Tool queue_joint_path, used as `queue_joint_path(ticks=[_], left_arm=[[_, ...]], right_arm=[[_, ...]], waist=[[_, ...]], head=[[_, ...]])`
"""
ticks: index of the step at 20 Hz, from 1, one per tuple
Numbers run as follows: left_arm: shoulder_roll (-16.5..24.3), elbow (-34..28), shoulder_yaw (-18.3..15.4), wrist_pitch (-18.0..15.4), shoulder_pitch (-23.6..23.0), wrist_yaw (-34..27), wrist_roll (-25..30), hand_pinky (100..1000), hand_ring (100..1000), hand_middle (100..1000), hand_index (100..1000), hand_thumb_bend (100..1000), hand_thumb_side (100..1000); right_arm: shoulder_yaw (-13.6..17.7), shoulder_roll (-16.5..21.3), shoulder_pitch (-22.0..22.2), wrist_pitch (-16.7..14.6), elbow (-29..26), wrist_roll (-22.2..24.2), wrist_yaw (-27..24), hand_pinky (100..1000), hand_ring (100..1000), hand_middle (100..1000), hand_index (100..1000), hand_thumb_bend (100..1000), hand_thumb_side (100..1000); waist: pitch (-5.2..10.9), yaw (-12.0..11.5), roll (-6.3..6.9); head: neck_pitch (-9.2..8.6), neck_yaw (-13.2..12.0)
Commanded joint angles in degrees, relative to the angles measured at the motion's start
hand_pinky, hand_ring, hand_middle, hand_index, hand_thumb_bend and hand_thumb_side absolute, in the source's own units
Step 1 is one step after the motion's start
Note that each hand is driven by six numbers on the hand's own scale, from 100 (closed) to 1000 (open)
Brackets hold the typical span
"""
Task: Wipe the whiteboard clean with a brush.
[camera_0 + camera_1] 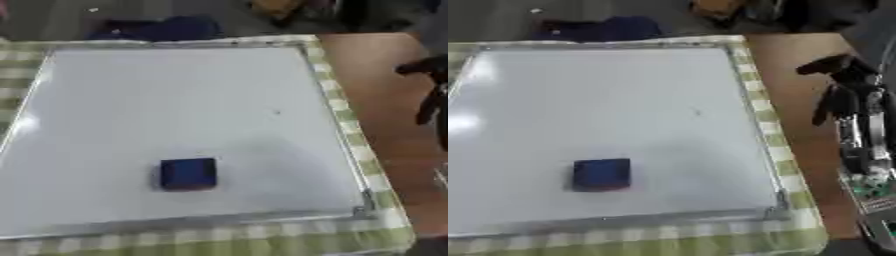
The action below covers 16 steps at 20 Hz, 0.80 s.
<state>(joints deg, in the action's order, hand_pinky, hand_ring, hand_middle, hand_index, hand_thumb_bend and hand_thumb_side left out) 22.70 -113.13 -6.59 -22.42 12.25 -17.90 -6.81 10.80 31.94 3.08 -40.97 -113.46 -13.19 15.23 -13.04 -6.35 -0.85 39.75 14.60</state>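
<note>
Whiteboard: on checked cloth, looks nearly clean. Brush: on board, 7 o'clock of centre, untouched. My right hand: 3 o'clock, off board, fingers relaxed, empty. Risk: I nudge brush away while grasping.

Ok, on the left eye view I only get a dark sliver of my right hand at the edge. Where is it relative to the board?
Observer: The right eye view shows the whole right hand. It is over the bare brown table, to the right of the whiteboard and apart from its frame.
Operator: Is it holding anything?
Observer: No. Its fingers hang relaxed with nothing in them. The blue brush lies alone on the board's near part.
Operator: And the forearm?
Observer: The forearm runs down the view's right side to the lower corner, over the table and off the board.
</note>
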Motion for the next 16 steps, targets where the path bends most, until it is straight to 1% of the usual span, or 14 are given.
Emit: queue_joint_path(ticks=[1, 3, 4, 5, 6, 9, 12, 13, 14, 16], left_arm=[[1.79, -1.08, -0.04, 0.17, 0.41, -0.07, 0.11, 543, 651, 618, 568, 191, 968], [1.84, -1.10, 0.01, 0.21, 0.42, -0.10, 0.15, 543, 651, 618, 568, 192, 967], [1.85, -1.09, 0.02, 0.25, 0.42, -0.12, 0.16, 543, 651, 618, 568, 192, 968], [1.86, -1.09, 0.03, 0.28, 0.42, -0.14, 0.17, 543, 651, 618, 567, 191, 968], [1.88, -1.09, 0.07, 0.31, 0.42, -0.14, 0.21, 542, 651, 617, 567, 191, 968], [1.89, -1.08, 0.11, 0.32, 0.36, -0.15, 0.28, 542, 650, 617, 567, 189, 969], [1.87, -1.04, 0.19, 0.31, 0.35, -0.14, 0.36, 541, 648, 616, 566, 185, 971], [1.85, -1.05, 0.23, 0.30, 0.40, -0.15, 0.40, 541, 647, 616, 566, 185, 971], [1.85, -1.04, 0.25, 0.28, 0.45, -0.17, 0.42, 541, 645, 615, 565, 184, 970], [1.86, -1.03, 0.32, 0.23, 0.56, -0.20, 0.45, 540, 644, 615, 565, 183, 971]], right_arm=[[-0.78, 5.99, -0.41, -0.03, -1.13, -0.30, 4.06, 680, 655, 611, 100, 100, 902], [-1.44, 8.49, -0.91, 0.22, -1.13, -0.53, 6.59, 688, 668, 620, 100, 105, 868], [-1.80, 9.71, -1.26, 0.35, -1.13, -0.38, 8.03, 691, 674, 630, 100, 106, 885], [-2.19, 10.70, -1.65, 0.59, -1.13, -0.15, 9.42, 693, 678, 637, 100, 110, 880], [-2.61, 11.71, -2.16, 0.81, -1.13, 0.13, 10.72, 697, 684, 646, 100, 116, 861], [-3.88, 14.53, -4.23, 1.18, -1.13, 0.73, 13.97, 706, 700, 671, 100, 161, 865], [-5.10, 16.84, -6.86, 1.91, -1.13, 1.44, 15.52, 710, 707, 685, 100, 240, 815], [-5.56, 17.38, -7.69, 2.17, -1.13, 1.82, 15.69, 710, 707, 683, 100, 245, 813], [-6.06, 17.90, -8.48, 2.41, -1.13, 2.26, 15.73, 710, 704, 676, 100, 286, 798], [-7.18, 18.94, -10.17, 3.01, -1.13, 3.44, 15.78, 715, 708, 679, 100, 318, 802]], waist=[[1.00, -0.14, -0.11], [1.05, -0.24, -0.23], [1.08, -0.28, -0.29], [1.09, -0.30, -0.32], [1.10, -0.35, -0.35], [1.10, -0.47, -0.30], [0.99, -0.59, -0.20], [0.94, -0.66, -0.17], [0.89, -0.75, -0.13], [0.77, -0.94, -0.07]], head=[[0.45, 0.31], [0.46, 0.36], [0.55, 0.23], [0.65, 0.01], [0.79, -0.46], [1.17, -2.18], [1.07, -2.92], [0.99, -2.92], [0.88, -2.87], [0.67, -2.71]])
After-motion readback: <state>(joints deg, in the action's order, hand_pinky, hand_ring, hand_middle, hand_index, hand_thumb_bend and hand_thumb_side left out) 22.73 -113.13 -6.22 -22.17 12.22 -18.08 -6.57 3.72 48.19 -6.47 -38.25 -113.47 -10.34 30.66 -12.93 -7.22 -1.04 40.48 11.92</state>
